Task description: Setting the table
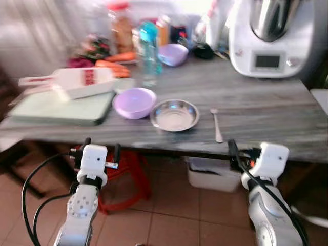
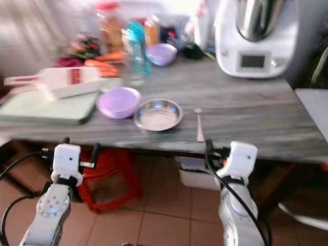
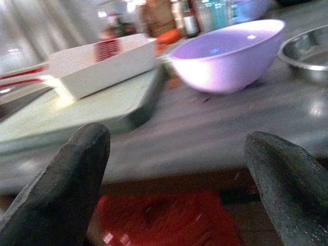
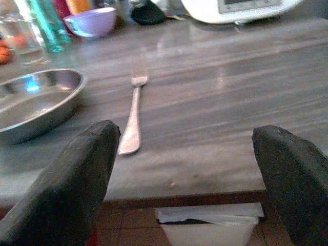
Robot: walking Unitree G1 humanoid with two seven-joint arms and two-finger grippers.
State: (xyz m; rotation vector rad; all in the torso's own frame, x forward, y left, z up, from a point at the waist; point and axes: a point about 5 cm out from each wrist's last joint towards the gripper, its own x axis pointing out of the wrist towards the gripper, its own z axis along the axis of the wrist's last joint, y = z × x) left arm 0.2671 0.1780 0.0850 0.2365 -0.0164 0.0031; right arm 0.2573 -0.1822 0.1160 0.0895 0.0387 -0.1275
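Head view, table: I am standing before a grey wood-grain table (image 1: 266, 110), looking down over its near edge.
Head view, place setting: a steel plate (image 1: 175, 115) is sitting near the front edge, a lilac bowl (image 1: 134, 102) is lying just beside it on my left and looks to be touching its rim, and a fork (image 1: 217, 124) is lying apart on its right, handle toward me.
Head view, back of table: a second lilac bowl (image 1: 173, 54), a teal bottle (image 1: 149, 52), carrots (image 1: 114, 63), a white slicer (image 1: 77, 82) resting on a pale green board (image 1: 61, 108), and a white kitchen machine (image 1: 271, 36) are standing further off.
Head view, my arms: my left gripper (image 1: 98, 151) and right gripper (image 1: 240, 154) are both hovering just above the level of the table edge, over the tiled floor (image 1: 174, 210), a red stool (image 1: 128, 169) and a white bin (image 1: 212, 177).
Left wrist view: my left fingers (image 3: 56, 189) are spreading wide apart, holding nothing, facing the lilac bowl, board and slicer.
Right wrist view: my right fingers (image 4: 66, 184) are likewise standing wide apart and empty, with the fork and steel plate lying on the table ahead of them.
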